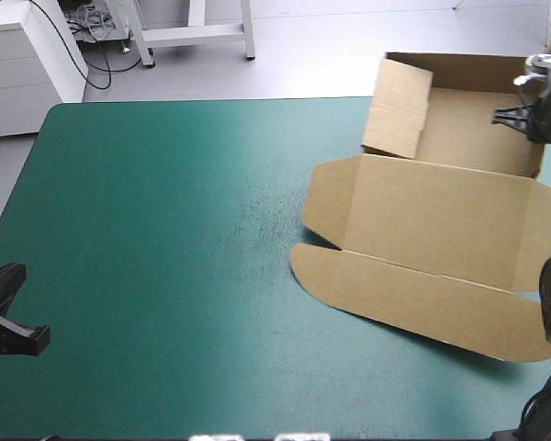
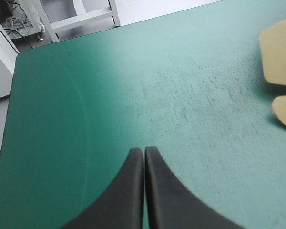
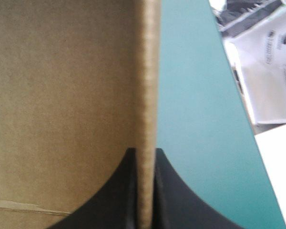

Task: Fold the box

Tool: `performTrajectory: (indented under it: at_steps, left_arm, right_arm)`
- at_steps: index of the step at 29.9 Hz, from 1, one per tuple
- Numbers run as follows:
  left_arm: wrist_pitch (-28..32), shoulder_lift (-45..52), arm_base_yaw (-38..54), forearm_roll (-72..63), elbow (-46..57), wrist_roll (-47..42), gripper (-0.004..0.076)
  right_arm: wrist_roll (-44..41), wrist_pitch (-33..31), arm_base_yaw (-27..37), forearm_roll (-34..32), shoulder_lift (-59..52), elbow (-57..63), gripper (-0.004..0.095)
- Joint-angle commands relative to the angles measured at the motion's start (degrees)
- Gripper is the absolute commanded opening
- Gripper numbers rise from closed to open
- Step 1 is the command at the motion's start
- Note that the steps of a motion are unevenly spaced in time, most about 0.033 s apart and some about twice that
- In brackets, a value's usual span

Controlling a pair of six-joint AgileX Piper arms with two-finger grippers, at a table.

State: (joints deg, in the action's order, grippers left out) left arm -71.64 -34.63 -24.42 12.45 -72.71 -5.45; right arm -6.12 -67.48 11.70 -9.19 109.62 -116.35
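I worked in what looked like a lab. My bench (image 1: 147, 230) wore a teal-green cover; beyond its far edge a white drawer cabinet (image 1: 23, 64), loose black cables (image 1: 92, 23) and a white metal frame (image 1: 193, 35) stood on bare grey floor (image 1: 303, 64).

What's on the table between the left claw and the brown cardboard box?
Nothing: only bare teal-green table cover lies between the shut black left claw and the brown cardboard box, in the left wrist and high views.
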Motion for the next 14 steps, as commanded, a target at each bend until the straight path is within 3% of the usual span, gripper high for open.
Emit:
performTrajectory:
  at_steps: [1, 7, 14]
  left_arm:
    - [-2.6, -0.51, -0.09, -0.19, -1.03, -0.48, -0.001]
    - [-2.6, -0.51, -0.09, 0.47, -1.03, -0.48, -0.001]
    - [-2.6, -0.51, -0.09, 1.25, -1.03, -0.48, -0.001]
  right_arm:
    - [1.97, 3.78, 6.47, -0.33, -2.03, -2.07, -0.0019]
    - [3.73, 4.92, 13.63, -0.68, 2.34, -2.07, -0.0019]
    - [3.48, 4.61, 16.21, -1.62, 6.72, -2.07, -0.001]
